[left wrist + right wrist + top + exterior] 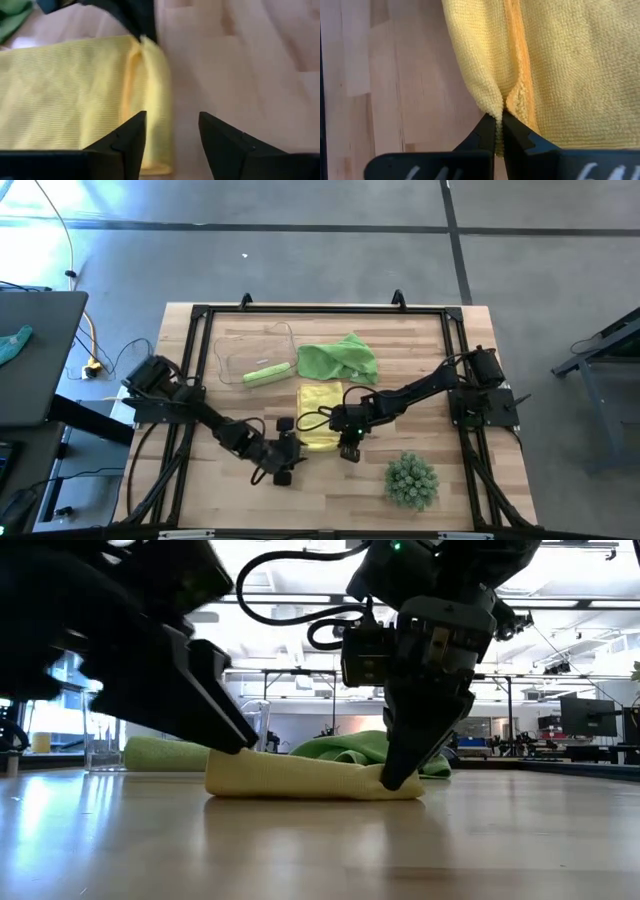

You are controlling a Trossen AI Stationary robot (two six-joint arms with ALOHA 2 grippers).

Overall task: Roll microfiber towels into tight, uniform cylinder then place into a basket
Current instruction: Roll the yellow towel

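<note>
The yellow towel (318, 412) lies flat on the table, its near edge folded over into a low roll (300, 778). My right gripper (348, 444) is shut on that fold at its right end. My left gripper (293, 450) is open at the fold's left end, one finger over the cloth (131, 142) and one over bare wood. A lime green towel (340, 358) lies crumpled behind the yellow one. Another green towel, rolled (268, 373), lies at the near wall of the clear basket (232, 345). My right gripper pinches the folded near edge of the yellow towel (496, 111) between its two fingertips, several layers bunched together. The fingers come from above, pointing down, at the fold's right end (395, 780). The towel rests on the table. My left gripper: I cannot tell whether its open fingers touch the cloth.
A spiky green ball-shaped plant (412, 480) stands at the near right of the table. A black frame (300, 310) runs around the tabletop. Bare wood lies between the yellow towel and the near edge.
</note>
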